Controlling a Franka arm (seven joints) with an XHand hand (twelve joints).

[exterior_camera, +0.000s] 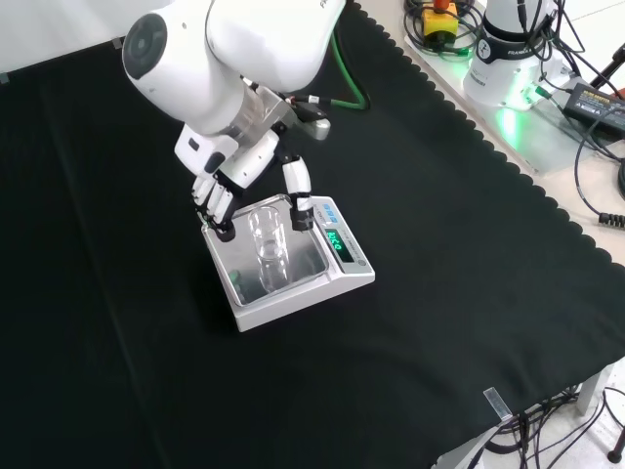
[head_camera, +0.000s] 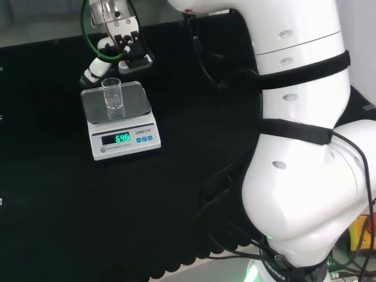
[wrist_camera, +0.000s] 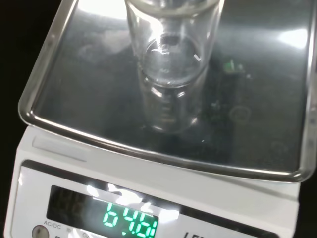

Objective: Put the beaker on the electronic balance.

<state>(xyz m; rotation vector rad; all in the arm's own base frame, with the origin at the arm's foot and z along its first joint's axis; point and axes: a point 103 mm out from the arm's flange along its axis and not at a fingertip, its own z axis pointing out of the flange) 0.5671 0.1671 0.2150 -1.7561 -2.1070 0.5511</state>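
Beaker (head_camera: 112, 97) upright on the electronic balance (head_camera: 121, 137) pan, hand (exterior_camera: 227, 188) just behind it with fingers relaxed and apart from the glass; seemingly the release step, calling only for a clean withdrawal.

Premises: a robotics laboratory test station. Evidence noted: a table (exterior_camera: 469, 322) draped in black cloth, an electronic balance (exterior_camera: 293, 269) with steel pan and lit green display carrying a clear glass beaker (exterior_camera: 268, 239), and a white robot arm (head_camera: 299, 147) (base ringed by loose cables (exterior_camera: 586, 107) and power units at the table edge).
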